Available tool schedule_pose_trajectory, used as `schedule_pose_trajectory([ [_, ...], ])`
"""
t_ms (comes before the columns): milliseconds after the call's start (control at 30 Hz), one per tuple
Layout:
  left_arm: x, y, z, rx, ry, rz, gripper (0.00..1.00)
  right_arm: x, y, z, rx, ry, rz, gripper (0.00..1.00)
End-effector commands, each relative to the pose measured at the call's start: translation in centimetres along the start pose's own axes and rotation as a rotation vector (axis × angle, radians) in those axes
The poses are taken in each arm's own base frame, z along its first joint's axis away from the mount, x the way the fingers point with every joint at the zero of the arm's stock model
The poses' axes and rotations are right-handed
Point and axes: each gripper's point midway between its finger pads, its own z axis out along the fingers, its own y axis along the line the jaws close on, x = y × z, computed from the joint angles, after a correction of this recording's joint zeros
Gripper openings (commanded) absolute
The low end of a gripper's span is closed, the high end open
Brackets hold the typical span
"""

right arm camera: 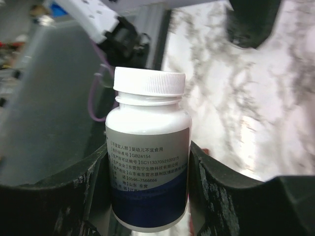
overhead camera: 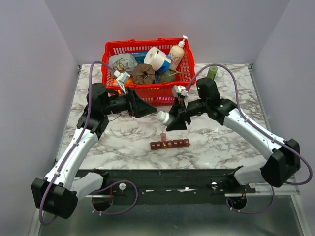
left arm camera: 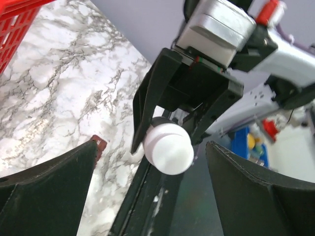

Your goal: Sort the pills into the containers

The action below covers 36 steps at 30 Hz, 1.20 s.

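Tabletop (overhead camera: 221, 142): white marble pattern w/ grey veins, boxed in on 3 sides by plain pale grey walls (overhead camera: 29, 73). A red mesh basket (overhead camera: 147, 91) is set at the far edge, ctr, packed w/ misc. items incl. a tape roll (overhead camera: 156, 58) and a pump dispenser (overhead camera: 177, 54). A small green object (overhead camera: 212, 72) is seen near the far R corner; it is too small to be identified. A black frame (overhead camera: 172, 178) is run along the near edge.

The containers (overhead camera: 170, 144) are laid flat on the tabletop near ctr, long side parallel to the near edge, on the near side of both sets of fingers. One lid (overhead camera: 163, 136) toward the L end is stood up; the rest appear shut. Contents can't be made out.

Left fingers (left arm camera: 54, 191): spread wide, nothing held. They are pointed at the white cap (left arm camera: 169, 150), which is framed btwn them in the left wrist view w/ a gap on each side; no contact is seen.

Right fingers (right arm camera: 231, 201): clamped on the lower body of a white bottle (right arm camera: 147, 157) w/ a blue-and-grey printed label, cap on. The bottle is held above the tabletop, approx. horizontal, cap end turned toward the left fingers.
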Motion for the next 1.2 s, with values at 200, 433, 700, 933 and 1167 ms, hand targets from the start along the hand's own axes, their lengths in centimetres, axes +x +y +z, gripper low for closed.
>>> schedule_pose_trajectory([
  [200, -0.7, 2.7, 0.4, -0.198, -0.129, -0.375, 0.99, -1.7, -6.0, -3.5, 0.426, 0.187, -0.437, 0.09],
  [433, 0.1, 3.6, 2.4, -0.233, -0.088, -0.419, 0.99, -1.9, -5.9, -2.8, 0.441, 0.214, -0.489, 0.09],
  [700, 0.7, 4.1, 3.2, -0.244, -0.065, -0.429, 0.84, -1.7, -5.5, -2.0, 0.418, 0.214, -0.488, 0.09],
  [933, 1.1, 3.6, 3.5, -0.204, -0.04, -0.427, 0.73, -1.7, -5.3, -1.6, 0.4, 0.205, -0.469, 0.09],
  [1167, 1.1, 3.1, 3.7, -0.168, -0.026, -0.432, 0.73, -1.8, -4.9, -1.1, 0.375, 0.187, -0.444, 0.09],
])
